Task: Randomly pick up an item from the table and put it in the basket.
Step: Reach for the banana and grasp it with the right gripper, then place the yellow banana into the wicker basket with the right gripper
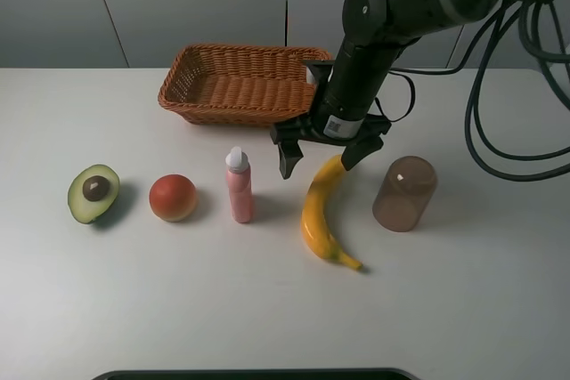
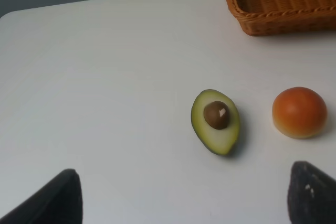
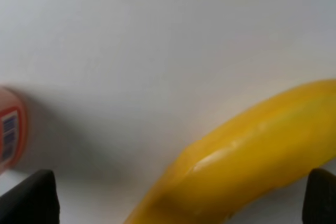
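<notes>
Step in hand: approach to the grasp, judged from the right arm [image 1: 383, 6] poised over the far end of the banana [image 1: 319, 211]; nothing gripped or lifted yet.
Right jaws: spread wide and empty, one tip between the pink bottle [image 1: 240, 189] and the banana, the other just beside the banana's far end on the side of the brown translucent cup [image 1: 405, 193].
Left jaws: apart and empty, only the two dark tips visible at the edges of the left wrist view.
Banana: flat on the bench [image 1: 463, 309], between bottle and cup, darker stem tip toward the near edge, apart from the basket [image 1: 183, 86].
Basket: at the back of the bench, behind bottle and banana, nothing seen inside.
Next move, as a judgement: lower until the tips bracket the fruit, close across its narrow width, lift, carry back over the wicker rim, release.
Care needed: bottle near one tip, easily knocked; a smooth curved skin gripped near one end, likely to swing or slip.
High view alone: whole layout, with halved avocado [image 1: 93, 193] and red-orange fruit [image 1: 173, 198] left of the bottle.
Right wrist view alone: banana lying between the tips, gap visible at each side, blurred.
Left wrist view alone: that arm idle over avocado and fruit; absent from the high view.
</notes>
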